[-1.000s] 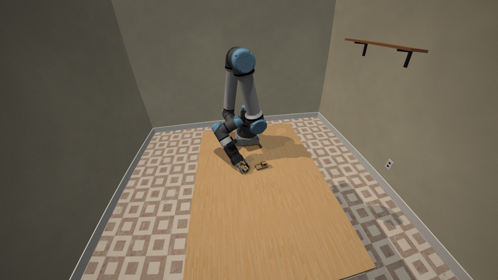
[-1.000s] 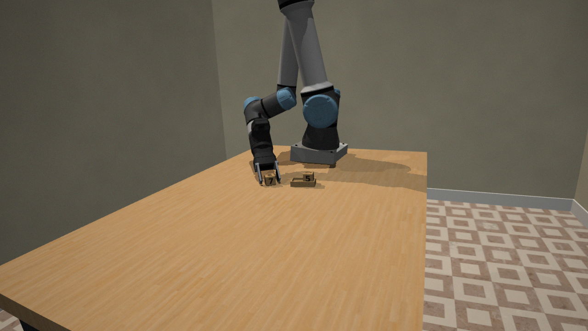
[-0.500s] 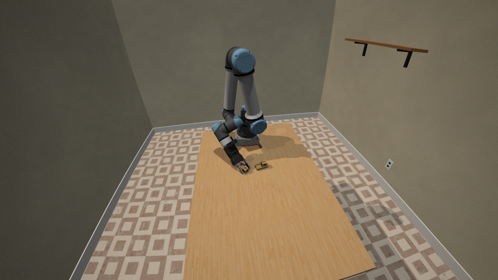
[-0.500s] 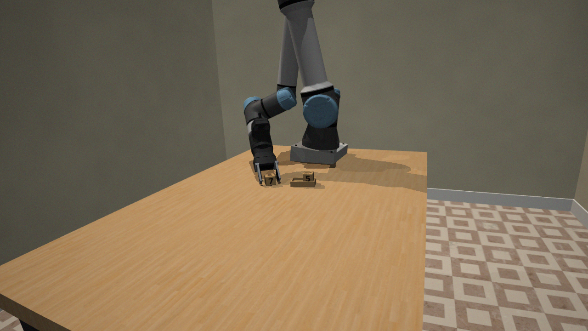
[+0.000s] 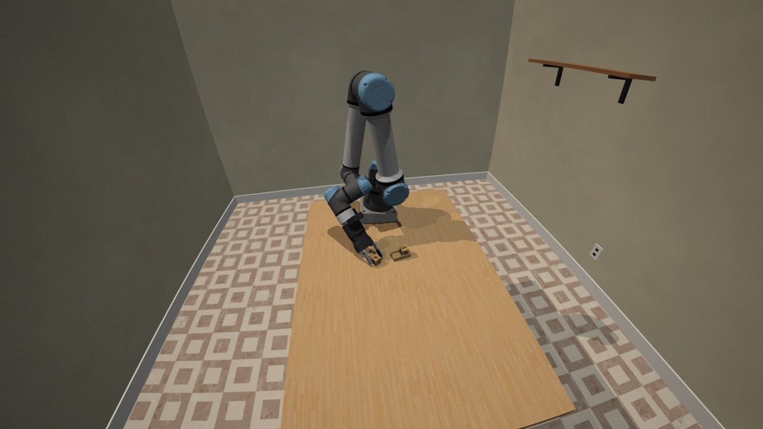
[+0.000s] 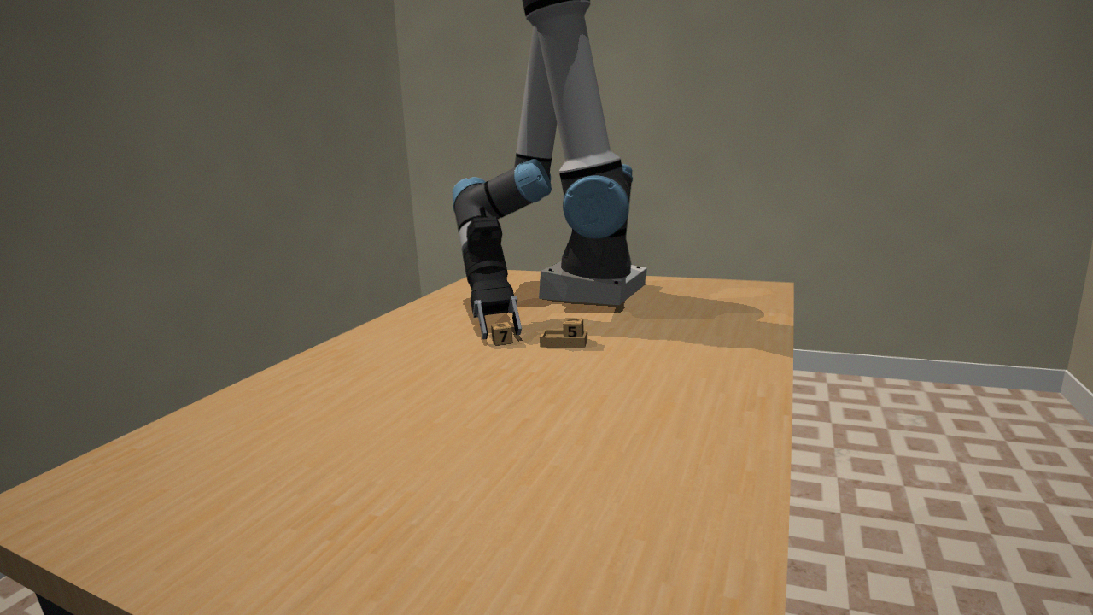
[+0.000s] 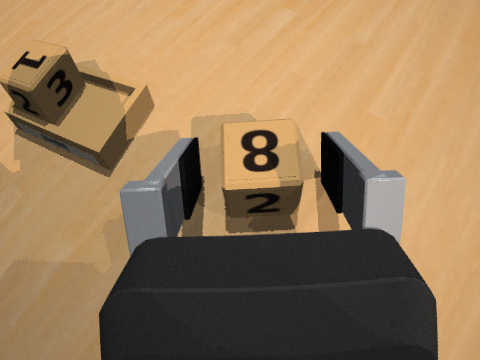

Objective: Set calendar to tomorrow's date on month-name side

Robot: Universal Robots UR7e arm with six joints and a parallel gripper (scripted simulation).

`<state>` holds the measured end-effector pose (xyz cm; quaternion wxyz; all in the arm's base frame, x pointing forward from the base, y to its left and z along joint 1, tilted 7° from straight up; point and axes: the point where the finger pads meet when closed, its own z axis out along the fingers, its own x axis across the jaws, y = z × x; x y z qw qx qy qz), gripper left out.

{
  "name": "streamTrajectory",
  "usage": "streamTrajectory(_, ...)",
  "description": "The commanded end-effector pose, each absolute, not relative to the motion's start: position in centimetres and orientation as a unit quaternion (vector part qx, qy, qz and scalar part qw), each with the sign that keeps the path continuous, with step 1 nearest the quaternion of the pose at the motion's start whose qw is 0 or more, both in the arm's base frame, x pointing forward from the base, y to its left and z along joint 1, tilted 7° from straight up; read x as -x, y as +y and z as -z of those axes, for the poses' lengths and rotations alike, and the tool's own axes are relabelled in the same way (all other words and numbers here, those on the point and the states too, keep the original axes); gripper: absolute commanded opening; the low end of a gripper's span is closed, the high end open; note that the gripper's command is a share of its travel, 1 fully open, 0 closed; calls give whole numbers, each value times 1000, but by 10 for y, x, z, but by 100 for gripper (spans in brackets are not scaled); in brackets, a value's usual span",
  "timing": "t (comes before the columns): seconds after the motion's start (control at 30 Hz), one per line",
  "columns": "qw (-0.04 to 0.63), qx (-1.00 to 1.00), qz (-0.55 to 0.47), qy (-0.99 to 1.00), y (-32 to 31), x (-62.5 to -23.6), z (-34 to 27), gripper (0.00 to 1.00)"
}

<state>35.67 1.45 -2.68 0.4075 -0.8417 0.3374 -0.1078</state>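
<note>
Fingers spread, gaps either side of cube [image 7: 262, 167] on tabletop [image 7: 347, 40]; tray [image 7: 107, 116] at ten o'clock.

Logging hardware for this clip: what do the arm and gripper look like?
The arm has grey tubular links, dark grey joint housings and round blue joint caps, on a grey square base. The wrist ends in a boxy black gripper body. The gripper has two flat light-grey fingers with black inner pads. No cables or readable markings show.
</note>
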Motion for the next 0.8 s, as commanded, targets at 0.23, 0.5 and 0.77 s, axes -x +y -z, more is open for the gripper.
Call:
streamTrajectory(0.23,407,842,108,337,12,-357,6,100)
streamTrajectory(0.5,407,842,108,337,10,-357,-10,100)
streamTrajectory(0.77,407,842,108,337,7,-358,-28,100)
